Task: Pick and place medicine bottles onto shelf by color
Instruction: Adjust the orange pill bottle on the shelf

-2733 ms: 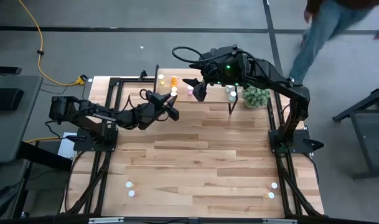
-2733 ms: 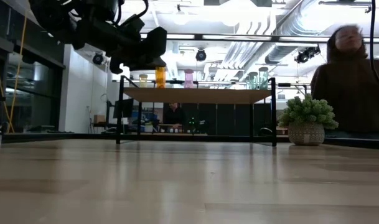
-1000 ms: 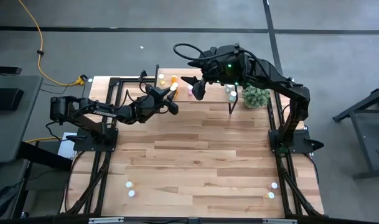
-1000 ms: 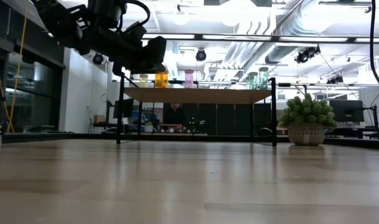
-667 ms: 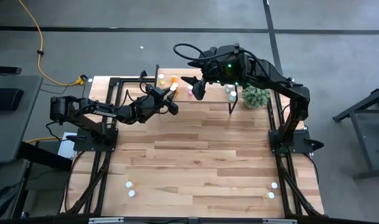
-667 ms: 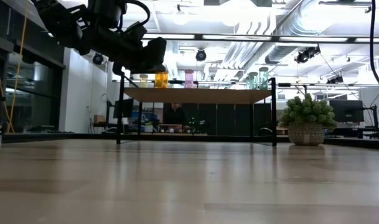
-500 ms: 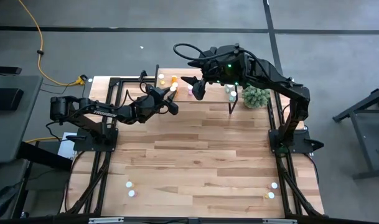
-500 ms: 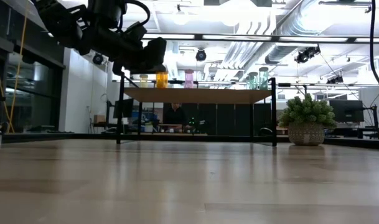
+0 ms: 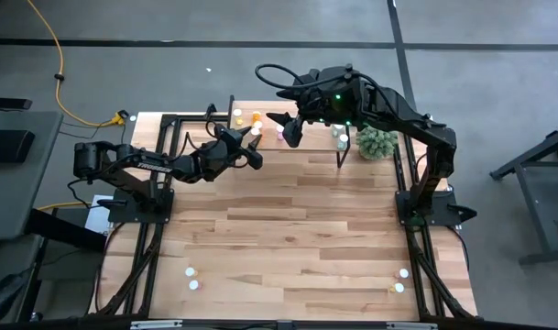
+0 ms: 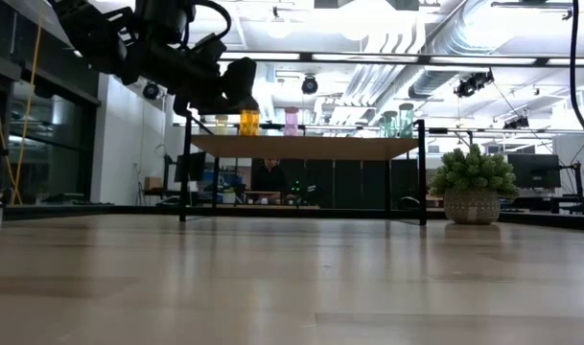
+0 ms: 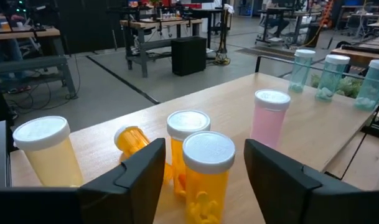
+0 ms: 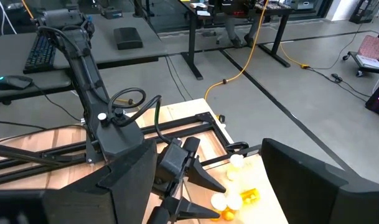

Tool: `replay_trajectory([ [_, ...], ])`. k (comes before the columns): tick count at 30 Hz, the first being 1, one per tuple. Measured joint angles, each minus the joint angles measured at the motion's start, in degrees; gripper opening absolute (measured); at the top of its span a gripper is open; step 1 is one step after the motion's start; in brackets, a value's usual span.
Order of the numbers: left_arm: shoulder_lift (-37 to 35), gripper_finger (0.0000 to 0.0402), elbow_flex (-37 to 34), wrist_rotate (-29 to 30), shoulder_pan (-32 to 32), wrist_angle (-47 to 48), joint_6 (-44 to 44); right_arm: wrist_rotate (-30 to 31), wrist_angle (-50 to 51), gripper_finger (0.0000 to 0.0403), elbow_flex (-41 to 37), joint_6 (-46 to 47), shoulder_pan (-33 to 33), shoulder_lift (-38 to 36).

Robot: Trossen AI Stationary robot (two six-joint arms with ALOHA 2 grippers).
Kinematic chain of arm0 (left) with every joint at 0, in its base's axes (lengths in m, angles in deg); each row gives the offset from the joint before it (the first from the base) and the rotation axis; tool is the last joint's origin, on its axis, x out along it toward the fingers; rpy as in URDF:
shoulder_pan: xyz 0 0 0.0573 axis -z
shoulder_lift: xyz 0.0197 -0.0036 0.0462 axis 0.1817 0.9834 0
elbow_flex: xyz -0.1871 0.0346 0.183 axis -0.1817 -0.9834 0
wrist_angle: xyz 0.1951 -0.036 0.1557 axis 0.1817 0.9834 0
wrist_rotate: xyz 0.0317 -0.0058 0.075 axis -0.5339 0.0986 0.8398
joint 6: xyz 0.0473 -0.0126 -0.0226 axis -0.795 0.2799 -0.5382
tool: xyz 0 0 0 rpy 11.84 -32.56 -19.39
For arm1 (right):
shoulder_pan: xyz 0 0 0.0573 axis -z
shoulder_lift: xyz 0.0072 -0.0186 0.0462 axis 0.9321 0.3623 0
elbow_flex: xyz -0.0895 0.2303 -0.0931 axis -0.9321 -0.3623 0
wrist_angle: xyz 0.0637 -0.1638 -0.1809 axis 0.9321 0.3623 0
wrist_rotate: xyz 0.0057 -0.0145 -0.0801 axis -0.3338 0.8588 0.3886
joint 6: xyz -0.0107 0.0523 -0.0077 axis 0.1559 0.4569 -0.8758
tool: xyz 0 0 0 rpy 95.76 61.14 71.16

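Observation:
The shelf (image 9: 306, 137) stands at the table's far edge. Medicine bottles stand on its top (image 11: 313, 134): a yellow one (image 11: 45, 151), three orange ones, a pink one (image 11: 269, 118) and three teal ones (image 11: 331, 76). One orange bottle (image 11: 132, 140) lies on its side. My left gripper (image 9: 253, 147) reaches level over the shelf's left part and is open, its fingers either side of the nearest orange bottle (image 11: 207, 172) with a gap on both sides. That bottle stands on its base. My right gripper (image 9: 288, 130) hangs open above the shelf, holding nothing.
A green plant ball in a pot (image 9: 377, 142) sits right of the shelf. Several loose bottles stand near the table's front corners (image 9: 191, 279) (image 9: 401, 280). The wide wood tabletop (image 9: 297, 229) lies between them and the shelf.
My left gripper has opened, its fingers spreading away from the orange bottle, which stays upright on the shelf. That arm has shifted slightly toward the table's far edge; the right arm has barely moved.

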State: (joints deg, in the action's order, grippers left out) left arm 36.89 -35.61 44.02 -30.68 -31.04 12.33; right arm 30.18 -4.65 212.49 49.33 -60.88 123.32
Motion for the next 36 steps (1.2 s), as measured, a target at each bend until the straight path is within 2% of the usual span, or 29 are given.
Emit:
replay_trajectory([
  [10, -3.58, 0.0223, -0.03, -1.38, 1.99, 1.22, -2.76, 0.0, 0.0, 0.0281, 0.0, 0.0, 0.0, 0.0],
  [13, -6.23, 0.0223, -0.02, -1.18, 2.54, 1.19, -3.82, 0.0, 0.0, 0.0281, 0.0, 0.0, 0.0, 0.0],
  [19, -12.66, 0.0223, -0.02, -1.15, 4.11, 6.81, -3.93, 0.0, 0.0, 0.0281, 0.0, 0.0, -0.01, 0.0],
  [22, -17.57, 0.0223, 0.87, -1.08, 5.3, 9.92, -0.04, 0.0, -0.02, 0.0281, 0.0, 0.19, -0.02, 0.0],
  [25, -23.07, 0.0223, 5.5, -1.75, 5.93, 20.93, 5.13, -0.02, -1.18, 0.0281, 0.0, 4.15, 0.12, 0.0],
  [28, -26.79, 0.0223, 14.4, -3.61, 6.04, 37.67, 5.7, -0.09, -3.58, 0.0281, 0.0, 10.72, 0.98, 0.02],
  [32, -27.07, 0.0223, 27.94, -4.78, 5.19, 58.37, 7.01, -0.67, -4.64, 0.0281, 0.0, 19.89, 4.14, 1.06],
  [36, -27.24, 0.0223, 37.18, -10.82, 3.39, 69.27, 10.85, -4.01, -4.05, 0.0281, 0.02, 26.12, 7.48, 3.86],
])
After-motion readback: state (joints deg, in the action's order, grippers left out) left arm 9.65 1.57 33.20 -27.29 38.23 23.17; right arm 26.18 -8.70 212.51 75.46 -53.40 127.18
